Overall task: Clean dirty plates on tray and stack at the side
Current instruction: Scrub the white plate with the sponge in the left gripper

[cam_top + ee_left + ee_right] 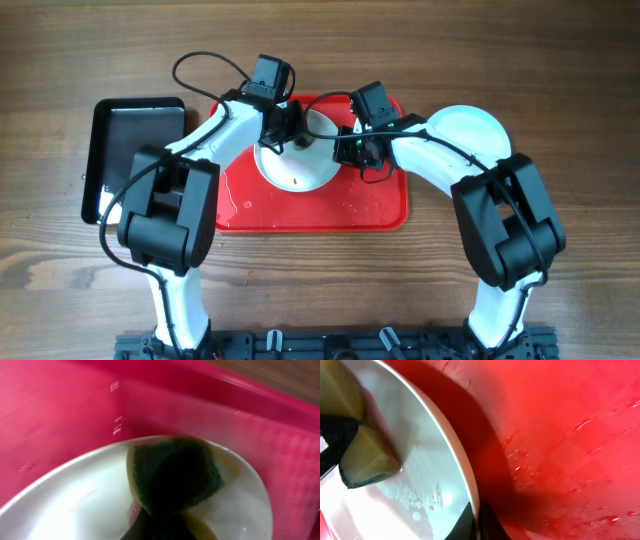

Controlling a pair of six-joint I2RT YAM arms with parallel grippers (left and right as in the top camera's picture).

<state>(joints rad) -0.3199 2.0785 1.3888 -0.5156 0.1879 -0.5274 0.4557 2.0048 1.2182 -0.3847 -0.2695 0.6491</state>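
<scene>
Arms come first under the overhead camera, their dark elbow joints looming over the near half of the wooden table. Below them the tray lies mid-table, wet in patches, with the black tray just beside its left edge.

On the tray, towards its far edge, sits the white plate, beaded with water and with a small red speck near its near rim. A second plate rests on the bare table off the tray's far right corner, partly under the right arm. I can make out only these two.

The right gripper pinches the white plate's right rim between its jaws, steadying it. The left gripper is clamped on a green-and-yellow sponge, green face turned up over the far part of the plate.

This looks like the scrubbing step on one plate, with stacking not yet begun for it. The next move, as I judge it, calls for wiping towards the near rim to take the remaining speck while the right jaws keep the plate from sliding. After that the plate must be lifted by its rim and set on the one at the side.
</scene>
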